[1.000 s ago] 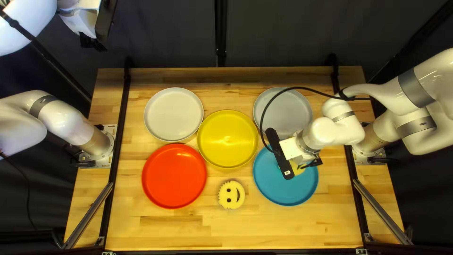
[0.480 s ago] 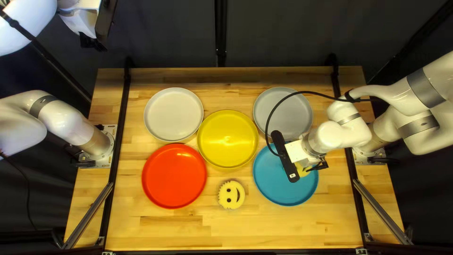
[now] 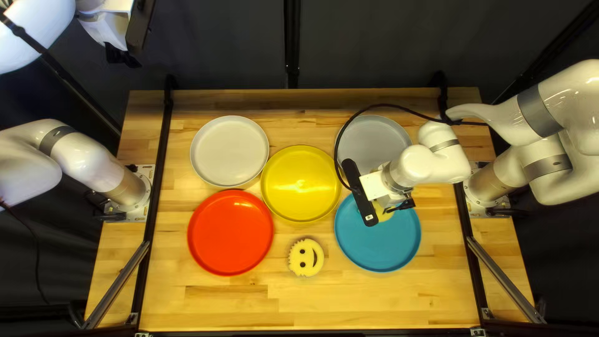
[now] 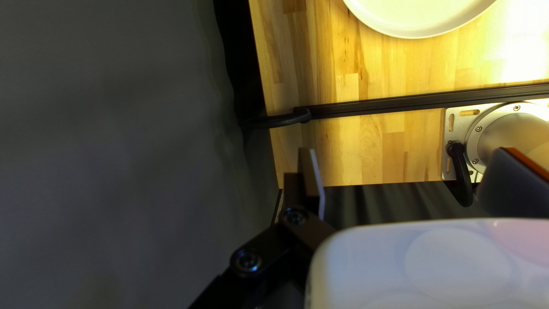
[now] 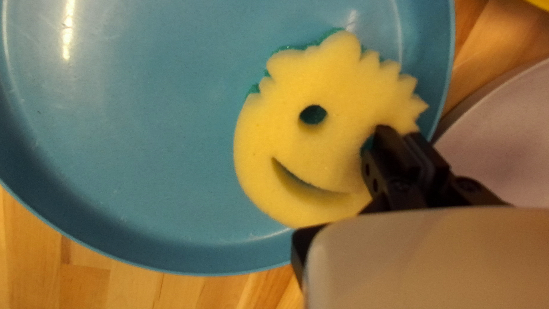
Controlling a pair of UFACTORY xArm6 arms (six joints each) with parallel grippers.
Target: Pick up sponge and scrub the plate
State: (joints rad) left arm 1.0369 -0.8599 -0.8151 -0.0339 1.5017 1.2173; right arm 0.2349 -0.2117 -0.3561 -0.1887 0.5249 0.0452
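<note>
My left gripper (image 4: 407, 151) is open, well apart. From my right fingers, the blue plate's (image 5: 143, 114) bare floor lies beyond the sponge (image 5: 337, 86); the right gripper (image 5: 397, 132) pinches its edge by one eye. Strokes should run that way.

Light wooden tabletop (image 3: 299, 306): long black rail (image 3: 145, 249) down each side
Silver metal mounting plates (image 3: 148, 170): one outside each rail
Round off-white plate (image 3: 229, 151): toward the far edge, left
Round gray plate (image 3: 374, 140): toward the far edge, right
Round glossy yellow plate (image 3: 301, 184): in the middle
Round glossy red plate (image 3: 230, 233): nearer, left
Round blue plate (image 3: 387, 246): nearer, right
Round yellow smiley-faced sponge (image 3: 306, 257): face up, between red and blue
</note>
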